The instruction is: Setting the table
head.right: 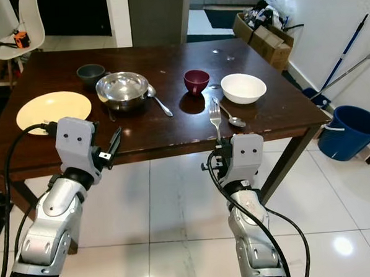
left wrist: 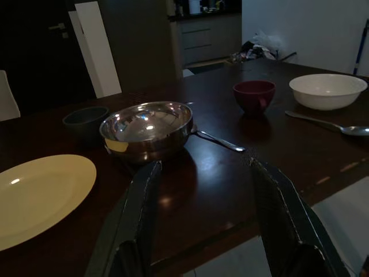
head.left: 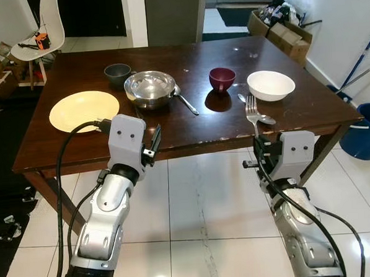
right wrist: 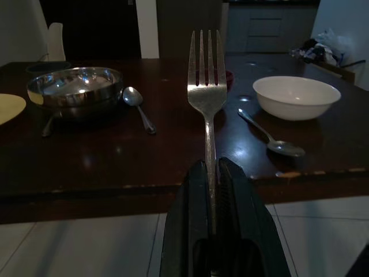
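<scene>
The silver metal fork (right wrist: 207,92) stands tines-up, clamped by its handle between the closed right fingers (right wrist: 196,190) just short of the dark wooden tabletop (head.left: 221,127), ready for laying beyond them near the white ceramic bowl (head.left: 271,84), while the left fingers (left wrist: 144,202) hang spread and empty.

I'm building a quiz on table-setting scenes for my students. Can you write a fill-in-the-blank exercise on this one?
1. The right gripper is shut on a ____, held tines up.
2. The left gripper hovers at the table's near edge with its fingers ____.
3. The plate at the robot's left is ____ in colour.
4. A spoon lies just right of the ____ bowl.

Missing words: fork; open; yellow; steel
</scene>
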You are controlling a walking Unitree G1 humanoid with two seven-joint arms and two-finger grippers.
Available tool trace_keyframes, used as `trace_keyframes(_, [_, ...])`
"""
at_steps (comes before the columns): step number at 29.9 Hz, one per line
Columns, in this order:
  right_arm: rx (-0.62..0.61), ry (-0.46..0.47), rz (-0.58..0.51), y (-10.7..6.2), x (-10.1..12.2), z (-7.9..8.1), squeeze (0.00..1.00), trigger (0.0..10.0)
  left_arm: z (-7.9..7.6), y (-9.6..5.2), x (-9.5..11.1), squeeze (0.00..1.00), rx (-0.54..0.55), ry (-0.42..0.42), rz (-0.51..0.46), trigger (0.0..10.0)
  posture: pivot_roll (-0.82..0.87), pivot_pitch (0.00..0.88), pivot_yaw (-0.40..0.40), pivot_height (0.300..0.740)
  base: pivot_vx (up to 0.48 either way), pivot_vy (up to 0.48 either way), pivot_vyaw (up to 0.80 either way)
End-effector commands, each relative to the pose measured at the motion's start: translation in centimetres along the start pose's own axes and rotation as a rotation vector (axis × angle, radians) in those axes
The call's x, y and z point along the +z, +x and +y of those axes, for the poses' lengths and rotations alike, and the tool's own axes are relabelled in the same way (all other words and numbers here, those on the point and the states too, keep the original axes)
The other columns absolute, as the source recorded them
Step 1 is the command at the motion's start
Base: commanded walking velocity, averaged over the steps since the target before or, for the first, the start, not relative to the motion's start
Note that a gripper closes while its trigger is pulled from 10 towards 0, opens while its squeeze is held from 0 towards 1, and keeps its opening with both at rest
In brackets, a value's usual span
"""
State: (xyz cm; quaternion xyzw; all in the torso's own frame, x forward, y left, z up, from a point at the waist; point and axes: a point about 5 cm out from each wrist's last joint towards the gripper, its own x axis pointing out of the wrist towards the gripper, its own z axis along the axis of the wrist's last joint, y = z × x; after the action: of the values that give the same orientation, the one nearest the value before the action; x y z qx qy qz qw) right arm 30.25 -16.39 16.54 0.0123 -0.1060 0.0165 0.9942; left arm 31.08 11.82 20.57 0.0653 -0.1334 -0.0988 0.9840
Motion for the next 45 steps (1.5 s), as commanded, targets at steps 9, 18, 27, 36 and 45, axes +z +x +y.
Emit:
trace_keyframes(9, [-0.003, 0.004, 0.020, -0.32, -0.33, 0.11, 0.00, 10.0, 0.05, -0.17, -0.40, 0.00, 0.006, -0.014, 0.033, 10.0, -0.06, 0.055, 0.050, 0.740, 0.000, -0.149, 0.00])
trace_keyframes(18, [-0.004, 0.005, 0.022, -0.41, -0.38, 0.19, 0.00, 10.0, 0.11, -0.14, -0.49, 0.00, 0.008, -0.016, 0.043, 10.0, -0.06, 0.054, 0.054, 0.740, 0.000, -0.311, 0.00])
trace_keyframes(27, [-0.002, 0.005, 0.024, -0.45, -0.44, 0.25, 0.00, 10.0, 0.21, -0.11, -0.58, 0.00, 0.011, -0.022, 0.052, 10.0, -0.06, 0.050, 0.055, 0.740, 0.253, -0.302, 0.00])
trace_keyframes(36, [-0.001, 0.006, 0.024, -0.48, -0.45, 0.25, 0.00, 10.0, 0.22, -0.05, -0.79, 0.00, 0.016, -0.027, 0.076, 10.0, -0.06, 0.046, 0.055, 0.740, 0.227, -0.057, 0.00])
trace_keyframes(45, [-0.002, 0.006, 0.025, -0.49, -0.46, 0.27, 0.00, 10.0, 0.35, 0.05, -1.04, 0.00, 0.026, -0.047, 0.097, 10.0, -0.06, 0.049, 0.056, 0.740, 0.000, 0.152, 0.00])
